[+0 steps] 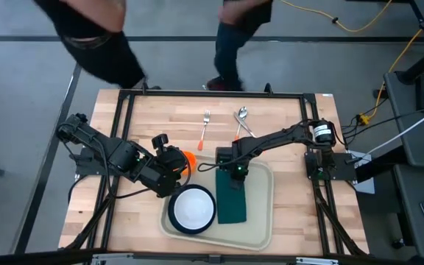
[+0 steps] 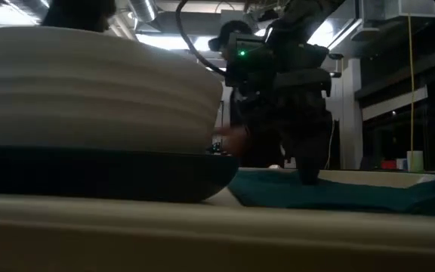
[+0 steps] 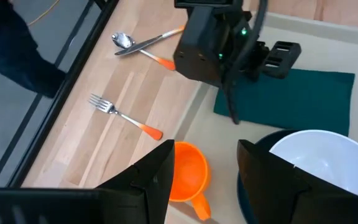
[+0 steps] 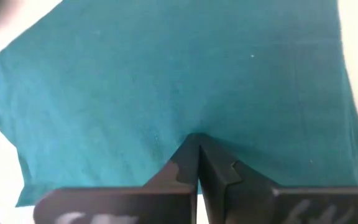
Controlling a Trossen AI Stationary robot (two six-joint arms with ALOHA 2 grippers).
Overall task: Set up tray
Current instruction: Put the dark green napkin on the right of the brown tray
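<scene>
Where the wooden tabletop meets its near edge, the cream tray lies a little right of centre, its long side running left to right. On it, side by side, sit a dark round plate carrying a white bowl on the left and a dark green napkin on the right. No brand, label or writing can be read on any of them.

Over the far end of the napkin the right gripper points straight down, fingers clenched together with their tips pressed on the cloth; whether any fabric is pinched between them I cannot tell.

Over the tray's far left corner the left gripper hovers with its fingers spread, holding nothing, above an orange cup standing on the tray.

Farther off lie an orange-handled fork and a spoon, well apart from the tray. Beyond the table's far edge a person's legs show.
</scene>
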